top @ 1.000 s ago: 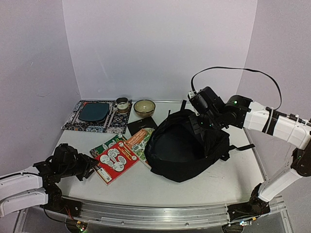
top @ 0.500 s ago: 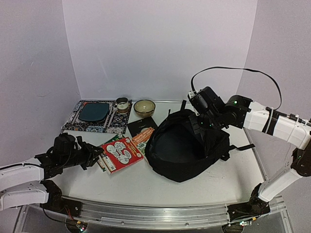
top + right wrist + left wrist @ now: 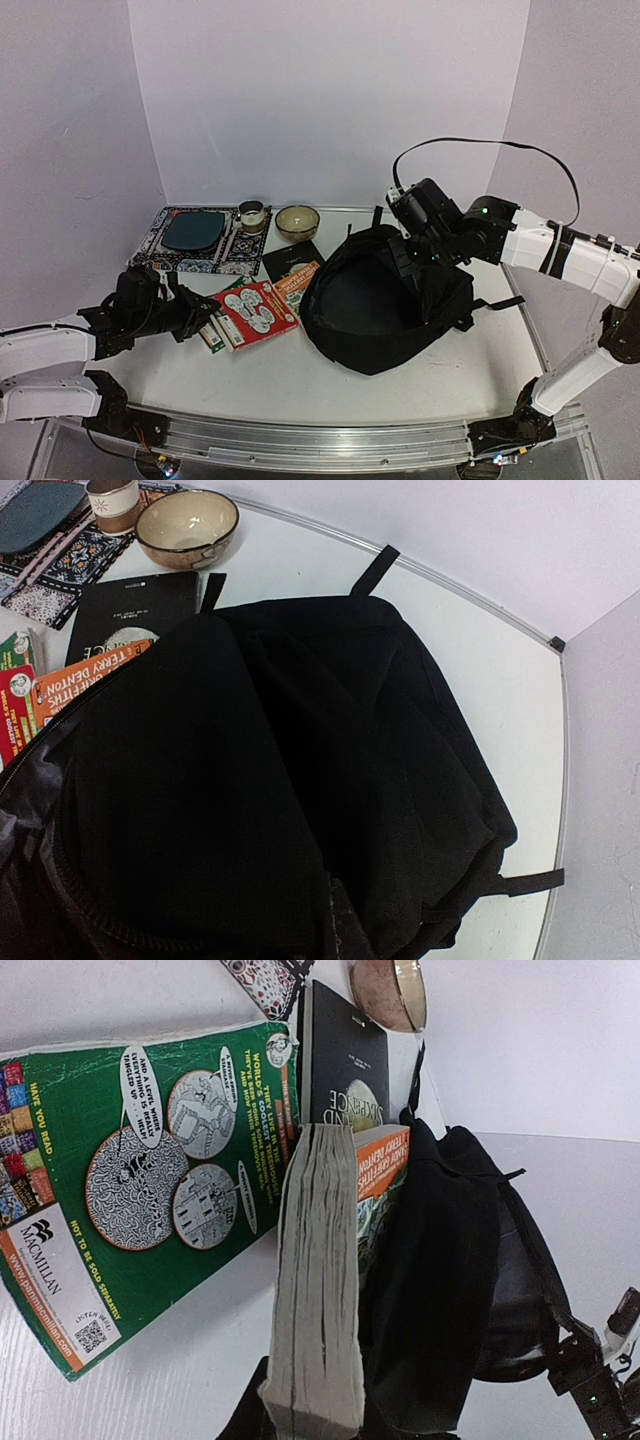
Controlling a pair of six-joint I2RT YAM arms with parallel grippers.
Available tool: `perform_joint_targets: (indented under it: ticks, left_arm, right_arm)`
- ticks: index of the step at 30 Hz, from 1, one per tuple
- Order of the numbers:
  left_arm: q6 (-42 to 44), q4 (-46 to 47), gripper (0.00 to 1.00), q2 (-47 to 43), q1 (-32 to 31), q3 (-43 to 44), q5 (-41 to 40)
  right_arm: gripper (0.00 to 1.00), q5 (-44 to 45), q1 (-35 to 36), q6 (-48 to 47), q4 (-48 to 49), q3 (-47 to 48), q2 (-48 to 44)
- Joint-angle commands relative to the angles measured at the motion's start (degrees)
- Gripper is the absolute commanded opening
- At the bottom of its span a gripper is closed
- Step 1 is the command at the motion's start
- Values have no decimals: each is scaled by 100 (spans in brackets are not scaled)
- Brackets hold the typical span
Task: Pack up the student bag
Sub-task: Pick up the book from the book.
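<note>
A: Starting with the top external view: clamping the left gripper on the near edge of the red book, just above the white surface?

B: Looking that way. Also pinching the far rim of the student bag in the closed right gripper, propping its mouth open toward the books, right of centre on the surface.

A: And through the left wrist view?

B: Seeing the red book edge-on, page block facing the camera, beside the green book lying flat. Noting the orange book and black book crowding the bag's mouth. Probably calling for a firm grip on so thick a book, raising it clear of those two, then feeding it in narrow edge first.

A: Right wrist view?

B: Filling mostly with black fabric, showing only the tips of the gripper's own fingers. Catching the bowl, the cup and the patterned mat at the far left, with plain pale walls closing in behind.
</note>
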Motion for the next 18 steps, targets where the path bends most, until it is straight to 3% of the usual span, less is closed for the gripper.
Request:
perform_joint_targets:
  ticks: [1,10,18]
  left_arm:
    - [81,404,0,-270,-19,396,-31]
    - [448,-648,0,-790,-5,1326,-730]
    - [319,-592,0,-781,-11,1902,-578]
  right_arm:
    - [0,101,-21,-1,96,234,-55]
    - [0,100,-19,-139,94,265,-155]
    - [0,56,-20,-180,97,298,-164]
